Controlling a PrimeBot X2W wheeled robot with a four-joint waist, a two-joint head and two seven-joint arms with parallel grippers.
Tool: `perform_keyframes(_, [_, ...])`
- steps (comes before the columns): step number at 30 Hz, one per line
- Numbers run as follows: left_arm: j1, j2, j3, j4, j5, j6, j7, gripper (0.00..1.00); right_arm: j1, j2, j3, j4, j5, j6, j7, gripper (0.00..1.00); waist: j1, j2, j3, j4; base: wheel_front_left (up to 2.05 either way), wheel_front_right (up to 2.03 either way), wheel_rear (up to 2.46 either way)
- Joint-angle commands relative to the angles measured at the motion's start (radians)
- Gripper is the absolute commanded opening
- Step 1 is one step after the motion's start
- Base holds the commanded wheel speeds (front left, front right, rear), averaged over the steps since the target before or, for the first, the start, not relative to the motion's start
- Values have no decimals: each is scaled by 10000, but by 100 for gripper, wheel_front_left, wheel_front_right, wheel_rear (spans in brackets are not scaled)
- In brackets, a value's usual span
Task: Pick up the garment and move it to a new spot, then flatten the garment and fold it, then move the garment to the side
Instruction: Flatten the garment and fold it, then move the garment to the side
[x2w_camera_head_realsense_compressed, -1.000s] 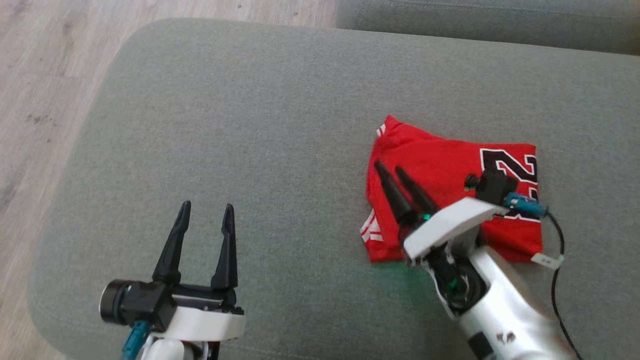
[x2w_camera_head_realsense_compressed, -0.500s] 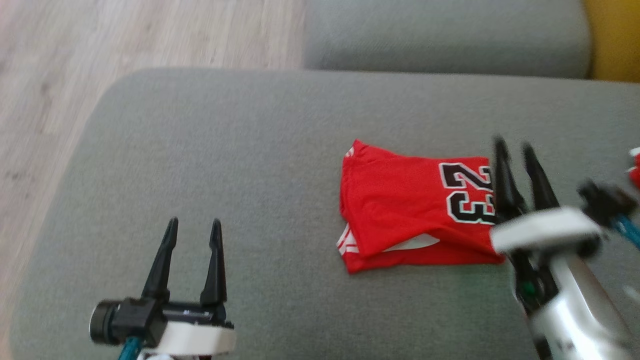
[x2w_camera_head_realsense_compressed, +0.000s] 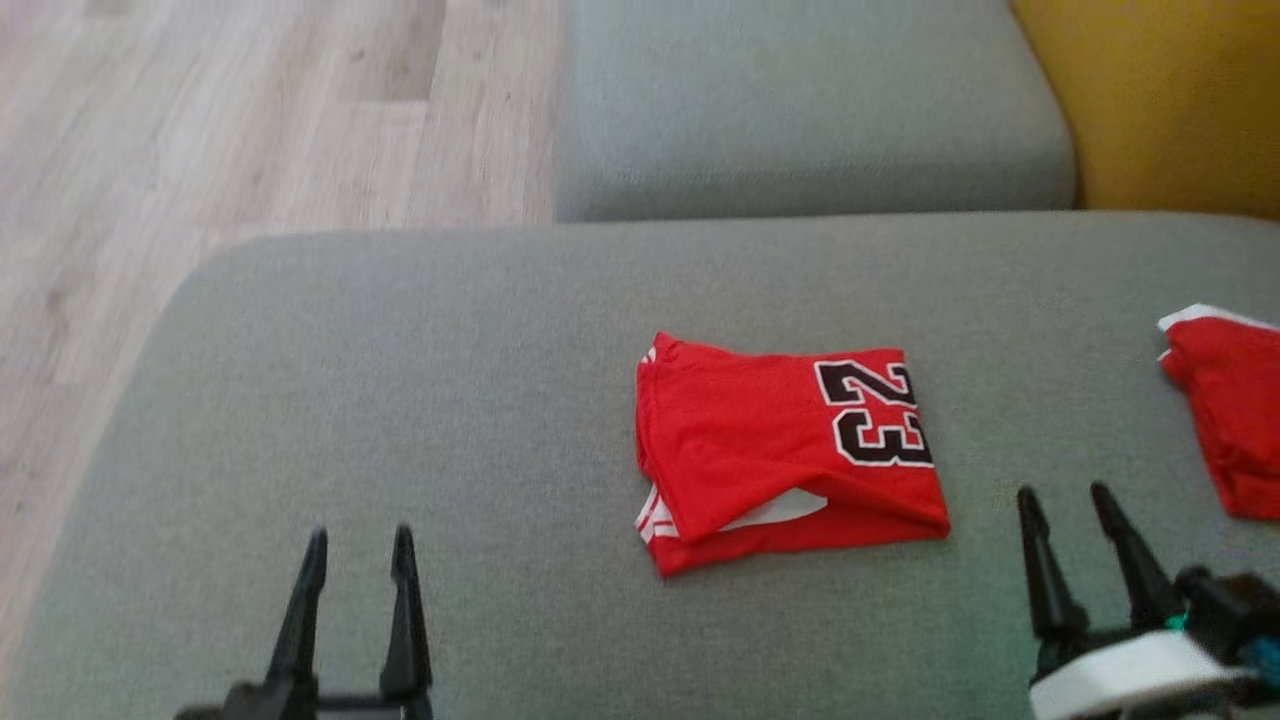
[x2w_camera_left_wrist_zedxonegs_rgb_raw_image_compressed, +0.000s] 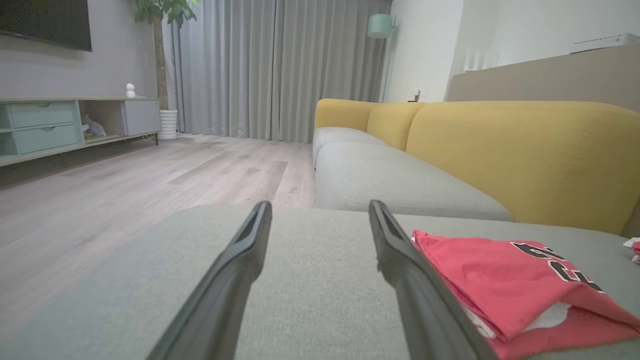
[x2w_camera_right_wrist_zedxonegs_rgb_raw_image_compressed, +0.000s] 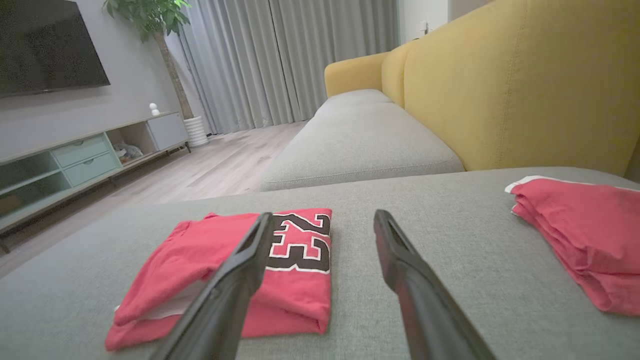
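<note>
Back across the grey sofa seat and off the folded red garment come the right jaws, spread and empty, leaving it free ahead-left of them and well right of the spread left jaws, so folding looks finished.

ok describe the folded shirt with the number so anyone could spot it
On the grey sofa cushion, near its middle, lies a folded red jersey. Unlike the other red garment off to the right, it shows a black 23.
</note>
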Motion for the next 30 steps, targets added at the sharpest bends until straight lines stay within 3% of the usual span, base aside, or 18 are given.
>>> perform_keyframes(1, [-90, -58, 379, -364, -36, 67, -80, 100, -134, -40, 114, -440, -180, 67, -135, 100, 1, 0, -222, -122, 0, 0, 0])
perform_keyframes(9, [707, -41, 738, 44, 431, 56, -80, 100, 663, 444, -208, -850, -998, 67, -136, 100, 1, 0, -764, -125, 0, 0, 0])
perform_keyframes(30, [540, -54, 1137, 545, 964, -542, -80, 100, 1007, 999, -118, -848, -1897, 67, -137, 100, 1, 0, -951, -116, 0, 0, 0])
